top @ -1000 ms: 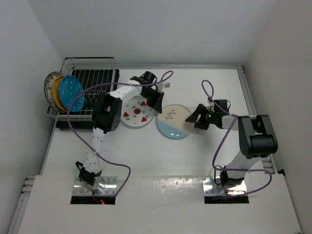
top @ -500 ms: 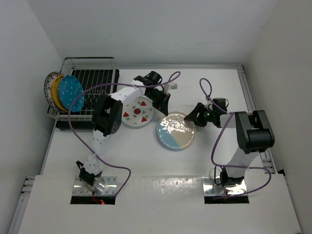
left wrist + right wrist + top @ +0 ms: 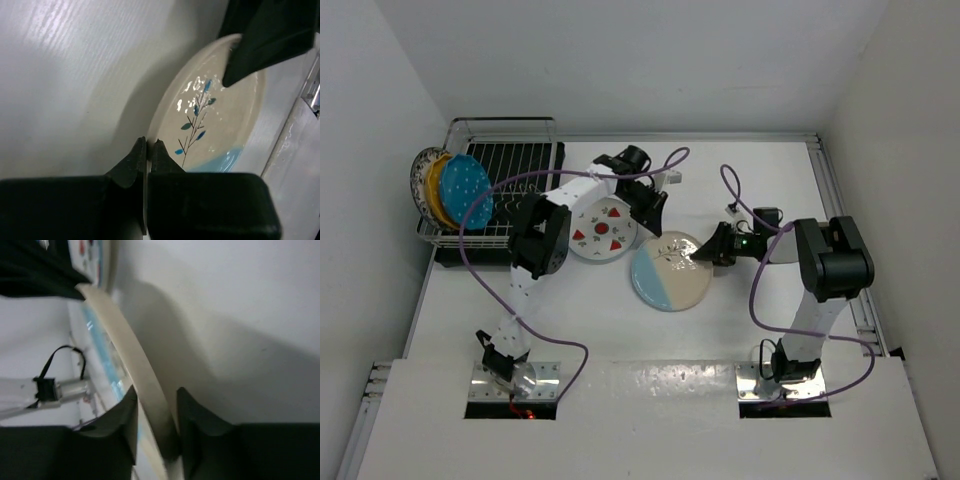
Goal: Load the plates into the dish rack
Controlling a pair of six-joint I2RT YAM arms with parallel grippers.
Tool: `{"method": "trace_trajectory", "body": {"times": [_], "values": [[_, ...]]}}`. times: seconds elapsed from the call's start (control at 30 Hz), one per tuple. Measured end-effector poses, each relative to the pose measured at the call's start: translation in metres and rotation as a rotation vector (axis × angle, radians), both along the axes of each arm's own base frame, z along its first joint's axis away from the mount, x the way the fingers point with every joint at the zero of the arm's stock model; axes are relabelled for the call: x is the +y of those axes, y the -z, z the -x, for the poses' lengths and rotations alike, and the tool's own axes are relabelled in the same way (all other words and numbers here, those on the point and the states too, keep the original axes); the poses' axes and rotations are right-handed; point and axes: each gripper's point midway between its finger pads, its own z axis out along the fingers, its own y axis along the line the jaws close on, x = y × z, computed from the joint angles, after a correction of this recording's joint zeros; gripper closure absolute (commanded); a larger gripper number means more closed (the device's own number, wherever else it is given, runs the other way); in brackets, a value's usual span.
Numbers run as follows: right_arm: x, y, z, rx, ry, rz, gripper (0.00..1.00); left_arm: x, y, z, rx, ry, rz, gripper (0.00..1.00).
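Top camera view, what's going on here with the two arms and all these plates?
The right hand grips the rim of the round cream-and-light-blue sprig plate, tipping it up off the white table. The left hand also grips that plate's rim, next to the round white strawberry plate, which lies flat. Three round plates already stand in the silver wire dish rack.

White matte table top boxed in by plain white walls at the back, left and right, thin metal rail along the far edge, glossy white board across the near edge, even diffuse overhead light, soft shadows.
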Motion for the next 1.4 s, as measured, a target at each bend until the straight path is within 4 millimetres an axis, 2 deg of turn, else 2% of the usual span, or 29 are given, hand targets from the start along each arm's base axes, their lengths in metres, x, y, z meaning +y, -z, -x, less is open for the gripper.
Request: {"method": "trace_trajectory", "body": {"times": [0.1,0.2,0.27,0.3,0.4,0.57,0.7,0.8,0.83,0.9,0.93,0.97,1.03,1.07,1.1,1.13,1.2,1.23,1.33,1.4], "values": [[0.006,-0.009,0.009,-0.02,-0.065,-0.054,0.94,0.003,0.005,-0.004,-0.018,-0.003,-0.023,1.0],[0.009,-0.012,0.011,-0.056,-0.099,-0.061,1.0,0.004,0.012,-0.006,-0.008,-0.004,-0.024,0.98],[0.009,-0.013,0.013,-0.072,-0.113,-0.064,1.0,0.003,0.011,-0.004,-0.007,0.012,-0.011,0.85],[0.009,-0.015,0.014,-0.076,-0.115,-0.07,1.0,0.003,0.011,-0.003,-0.012,0.024,-0.003,0.69],[0.008,-0.02,0.015,-0.105,-0.114,-0.089,1.0,-0.002,0.008,0.0,-0.02,0.067,0.043,0.52],[0.008,-0.028,0.016,-0.172,-0.101,-0.124,1.0,-0.001,0.008,0.002,-0.049,0.124,0.078,0.47],[0.008,-0.045,0.003,-0.249,-0.085,-0.154,1.0,0.0,0.009,0.008,-0.038,0.165,0.115,0.47],[0.007,-0.058,-0.005,-0.308,-0.08,-0.173,1.0,0.001,0.009,0.018,-0.005,0.21,0.158,0.56],[0.007,-0.061,-0.005,-0.321,-0.087,-0.181,1.0,0.001,0.009,0.022,0.007,0.224,0.172,0.71],[0.007,-0.065,-0.004,-0.354,-0.112,-0.19,1.0,0.005,0.004,0.032,0.056,0.237,0.2,0.94],[0.006,-0.067,-0.005,-0.383,-0.12,-0.186,1.0,0.007,-0.002,0.038,0.103,0.234,0.225,1.0],[0.005,-0.069,-0.008,-0.403,-0.119,-0.184,0.99,0.008,-0.007,0.043,0.131,0.235,0.246,1.0],[0.004,-0.071,-0.011,-0.416,-0.117,-0.183,0.84,0.008,-0.012,0.042,0.133,0.236,0.256,1.0],[0.004,-0.071,-0.012,-0.421,-0.116,-0.178,0.8,0.008,-0.013,0.041,0.138,0.229,0.255,1.0],[0.004,-0.071,-0.013,-0.429,-0.114,-0.17,0.59,0.008,-0.015,0.04,0.141,0.22,0.248,1.0],[0.003,-0.07,-0.015,-0.41,-0.096,-0.16,0.44,0.008,-0.016,0.037,0.137,0.213,0.242,1.0],[-0.002,-0.071,-0.025,-0.387,-0.049,-0.111,0.26,0.008,-0.015,0.027,0.104,0.187,0.2,1.0],[-0.005,-0.072,-0.031,-0.378,-0.023,-0.08,0.22,0.009,-0.017,0.024,0.105,0.166,0.182,1.0],[-0.021,-0.078,-0.053,-0.38,0.078,0.063,0.19,0.011,-0.03,0.003,0.062,0.088,0.118,1.0],[-0.04,-0.083,-0.069,-0.379,0.182,0.175,0.19,0.02,-0.046,-0.025,-0.031,0.016,0.073,1.0]]}}
